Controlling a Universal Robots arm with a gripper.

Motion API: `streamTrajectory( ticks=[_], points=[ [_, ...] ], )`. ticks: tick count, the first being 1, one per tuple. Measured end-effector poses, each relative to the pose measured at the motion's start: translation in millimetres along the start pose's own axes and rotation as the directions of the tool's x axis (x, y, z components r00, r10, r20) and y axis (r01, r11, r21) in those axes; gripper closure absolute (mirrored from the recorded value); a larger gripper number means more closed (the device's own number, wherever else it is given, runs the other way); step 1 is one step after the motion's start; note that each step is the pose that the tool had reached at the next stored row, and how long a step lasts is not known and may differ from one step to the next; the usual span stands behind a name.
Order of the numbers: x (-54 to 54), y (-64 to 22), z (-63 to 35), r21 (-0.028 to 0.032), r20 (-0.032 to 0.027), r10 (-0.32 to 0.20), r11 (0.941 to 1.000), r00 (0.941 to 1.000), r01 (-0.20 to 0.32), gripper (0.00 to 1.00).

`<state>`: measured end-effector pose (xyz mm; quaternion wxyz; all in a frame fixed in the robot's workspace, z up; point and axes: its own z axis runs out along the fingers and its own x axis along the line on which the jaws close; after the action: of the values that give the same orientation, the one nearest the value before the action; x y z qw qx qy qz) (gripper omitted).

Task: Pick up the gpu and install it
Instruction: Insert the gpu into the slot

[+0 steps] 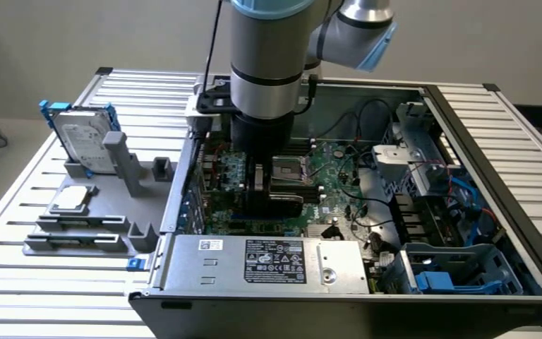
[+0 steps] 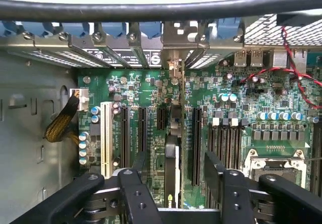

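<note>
As the gripper (image 2: 175, 158) gapes, the gpu (image 2: 173, 128) stands upright between its jaws.

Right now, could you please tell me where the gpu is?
In the wrist view, the gpu stands on edge on the motherboard, between the open gripper's fingers, with black expansion slots on either side.

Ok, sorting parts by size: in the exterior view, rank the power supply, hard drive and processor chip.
Largest: power supply
Then: hard drive
Smallest: processor chip
The power supply looks nearer the camera, yet it is clearly the biggest.
</note>
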<state>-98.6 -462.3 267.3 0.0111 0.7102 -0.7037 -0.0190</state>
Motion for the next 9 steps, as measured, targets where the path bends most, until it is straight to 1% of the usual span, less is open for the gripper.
streamTrajectory(
  ticks=[2,3,4,6,7,8,9],
  points=[
    [-0.1,0.3,-6.1,-0.0006,0.0003,0.0,1.0,1.0,0.0,0.42],
    [-0.1,0.4,-9.5,-0.0008,0.0003,0.0,1.0,1.0,0.0,0.51],
    [-0.1,0.5,-12.9,-0.0009,0.0003,0.0,1.0,1.0,0.0,0.51],
    [-0.2,0.8,-19.0,-0.0012,0.0002,0.0,1.0,1.0,0.0,0.63],
    [-0.2,0.8,-20.1,-0.0011,0.0004,0.0,1.0,1.0,0.0,0.63],
    [-0.2,0.8,-20.2,-0.0011,0.0006,0.0,1.0,1.0,0.0,0.69],
    [-0.3,0.8,-20.2,-0.0011,0.001,0.0,1.0,1.0,0.0,0.69]
  ],
)
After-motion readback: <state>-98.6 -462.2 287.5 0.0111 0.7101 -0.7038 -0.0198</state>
